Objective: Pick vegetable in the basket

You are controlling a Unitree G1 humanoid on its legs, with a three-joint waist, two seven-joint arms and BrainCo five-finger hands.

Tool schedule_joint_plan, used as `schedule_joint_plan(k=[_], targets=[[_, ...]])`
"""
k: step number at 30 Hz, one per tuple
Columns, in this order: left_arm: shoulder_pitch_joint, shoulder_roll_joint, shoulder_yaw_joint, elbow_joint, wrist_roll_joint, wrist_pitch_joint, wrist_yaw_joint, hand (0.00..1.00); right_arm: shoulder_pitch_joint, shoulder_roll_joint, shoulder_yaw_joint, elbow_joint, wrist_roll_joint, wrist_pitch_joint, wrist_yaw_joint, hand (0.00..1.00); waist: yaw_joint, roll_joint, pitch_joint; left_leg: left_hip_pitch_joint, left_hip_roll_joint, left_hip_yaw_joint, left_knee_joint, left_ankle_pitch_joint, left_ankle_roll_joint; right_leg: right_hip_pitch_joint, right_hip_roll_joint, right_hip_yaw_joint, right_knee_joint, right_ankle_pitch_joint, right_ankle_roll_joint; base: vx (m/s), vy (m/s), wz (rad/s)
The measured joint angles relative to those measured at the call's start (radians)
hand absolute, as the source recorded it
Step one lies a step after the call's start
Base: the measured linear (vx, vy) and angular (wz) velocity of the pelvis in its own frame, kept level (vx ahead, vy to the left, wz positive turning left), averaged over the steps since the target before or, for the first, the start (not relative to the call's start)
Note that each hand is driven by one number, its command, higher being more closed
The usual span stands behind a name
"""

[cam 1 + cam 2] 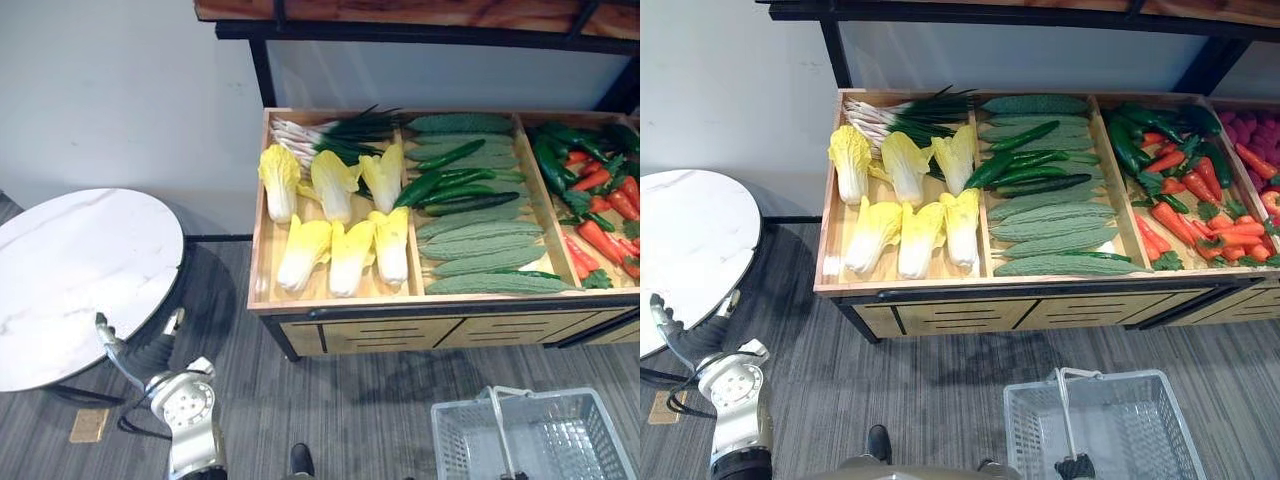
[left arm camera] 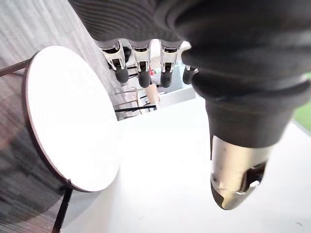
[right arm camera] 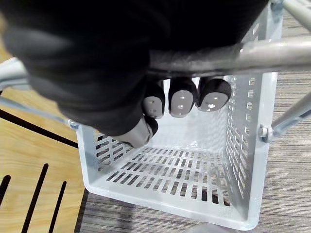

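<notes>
Biggest thing first: the wooden bench (image 1: 330, 300) stands ahead of both hands, close to either as they hang now. Its compartments are full. Off to the outer side of my left hand (image 2: 139, 60) is the round table (image 1: 80, 270), near the fingers but not touching them.

Under my right hand (image 3: 182, 97) hangs the grey basket (image 1: 1028, 435), on the near side of the bench and low by the floor. That hand is clenched round the handle (image 3: 228, 56), fingers curled under the bar. Through the slotted floor and walls I see nothing inside the basket.

The vegetables all lie in the bench, forward of the hands. The cabbages (image 1: 330, 250) are in the compartment most nearly ahead of the left hand, the cucumbers (image 1: 455, 185) are in the middle one, and the carrots (image 1: 600, 238) are ahead of the right hand.

The left hand is released, fingers straight and loose, thumb apart, holding nothing.

My reading is that the task has barely begun. The basket is in hand, which is the only part settled. Left to do: bring the free hand up to the bench, close it on one vegetable, carry it across and drop it into the basket.
</notes>
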Motion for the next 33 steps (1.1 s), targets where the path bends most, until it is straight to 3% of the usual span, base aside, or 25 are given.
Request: schedule_joint_plan(k=[4,7,20,32,33], targets=[[-0.06,0.03,-0.007,0.032,0.039,0.011,0.032,0.0,-0.006,-0.005,0.029,-0.014,-0.007,-0.015,0.0,1.0,-0.007,0.002,0.0,-0.004,0.016,0.024,-0.002,0.005,-0.011,-0.017,0.011,0.029,-0.019,0.0,0.0,-0.06,-0.034,-0.29],[-0.105,0.073,-0.028,0.077,0.067,0.014,0.04,0.0,-0.013,-0.005,0.035,-0.018,-0.007,-0.016,-0.001,1.0,-0.028,0.011,0.004,-0.008,0.031,0.031,-0.003,0.0,-0.027,-0.035,0.024,0.04,-0.025,0.003,-0.003,-0.09,-0.014,-0.17],[-0.208,0.197,-0.121,0.277,0.118,0.039,0.024,0.0,-0.029,-0.021,0.112,-0.023,-0.009,-0.016,-0.01,1.0,-0.033,0.014,0.014,-0.056,0.031,0.076,0.004,-0.005,-0.036,-0.104,0.034,0.097,-0.04,0.025,0.004,0.06,-0.003,-0.12],[-0.359,0.265,-0.188,0.344,0.119,0.046,0.006,0.0,-0.093,-0.048,0.188,-0.074,-0.014,-0.046,-0.022,1.0,-0.053,0.027,0.095,-0.08,0.068,0.108,0.004,0.013,-0.062,-0.162,0.065,0.147,-0.033,0.045,-0.027,0.04,-0.029,-0.14],[-0.391,0.282,-0.194,0.405,0.119,0.036,0.004,0.0,-0.095,-0.05,0.19,-0.088,-0.013,-0.047,-0.026,1.0,-0.052,0.03,0.102,-0.081,0.071,0.111,0.004,0.019,-0.07,-0.176,0.067,0.156,-0.026,0.047,-0.028,0.03,-0.042,-0.24]])
